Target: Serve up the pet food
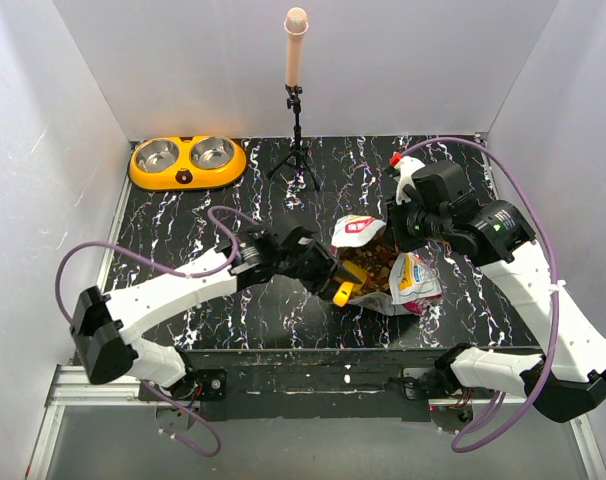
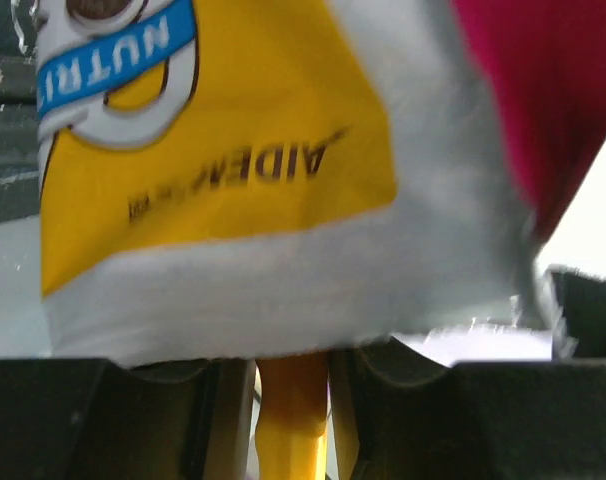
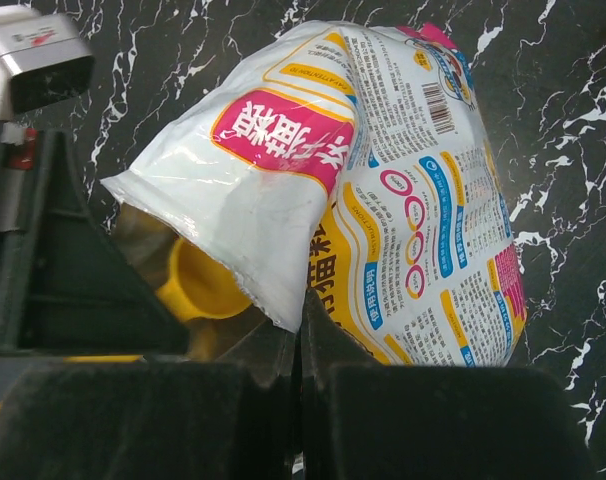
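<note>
Dozens of small brown and tan pieces of pet food lie in the open mouth of a crinkly white bag that stands upright on the black marbled table, right of centre and toward the near edge. The bag carries yellow, blue and magenta print.

A yellow scoop sits at the bag's mouth, just left of the kibble. The left gripper is clamped on its handle; in the left wrist view the handle stands between the two fingers, with the bag filling the frame close ahead. The left arm stretches out well above the table from its base, its wrist pointed right toward the bag.

The right gripper pinches the bag's far upper edge, its fingers closed together on the plastic. The right arm rises from its base, folds at the elbow on the far right and angles back leftward, wrist bent down over the bag.

An orange double bowl sits in the far left corner, well apart from the bag. A tripod stands at the back centre.
</note>
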Controlling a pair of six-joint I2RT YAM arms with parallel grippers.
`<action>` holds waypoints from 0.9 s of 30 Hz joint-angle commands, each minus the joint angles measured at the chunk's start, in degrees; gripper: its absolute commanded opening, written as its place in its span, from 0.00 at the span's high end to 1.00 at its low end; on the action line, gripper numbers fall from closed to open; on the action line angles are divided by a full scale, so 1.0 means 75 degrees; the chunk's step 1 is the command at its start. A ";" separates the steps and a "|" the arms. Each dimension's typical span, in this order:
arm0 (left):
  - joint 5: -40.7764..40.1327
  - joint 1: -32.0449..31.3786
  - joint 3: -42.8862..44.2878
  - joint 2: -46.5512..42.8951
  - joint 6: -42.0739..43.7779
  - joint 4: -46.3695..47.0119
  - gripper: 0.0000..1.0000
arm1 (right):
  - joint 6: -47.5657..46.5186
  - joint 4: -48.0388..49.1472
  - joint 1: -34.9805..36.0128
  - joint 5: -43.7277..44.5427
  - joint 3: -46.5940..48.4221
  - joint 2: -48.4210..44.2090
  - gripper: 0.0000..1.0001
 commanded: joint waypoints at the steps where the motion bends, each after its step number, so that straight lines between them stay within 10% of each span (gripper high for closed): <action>1: -0.0456 0.0140 0.0852 0.1154 0.0837 -0.0087 1.00 | 0.0315 0.1713 0.0098 -0.0608 0.0283 -0.0538 0.99; 12: -0.1381 0.0140 0.0130 0.0572 0.0338 0.0282 1.00 | 0.0514 0.1490 0.0180 -0.0689 0.0412 -0.0538 0.99; 19: -0.0875 0.0163 0.0853 0.2443 0.0828 0.0378 1.00 | 0.0760 0.1525 0.0332 -0.0807 0.0377 -0.0538 0.99; 27: -0.1041 0.0445 -0.0082 0.3292 0.2982 0.4407 1.00 | 0.1241 0.1526 0.0321 -0.0971 0.0294 -0.0749 0.99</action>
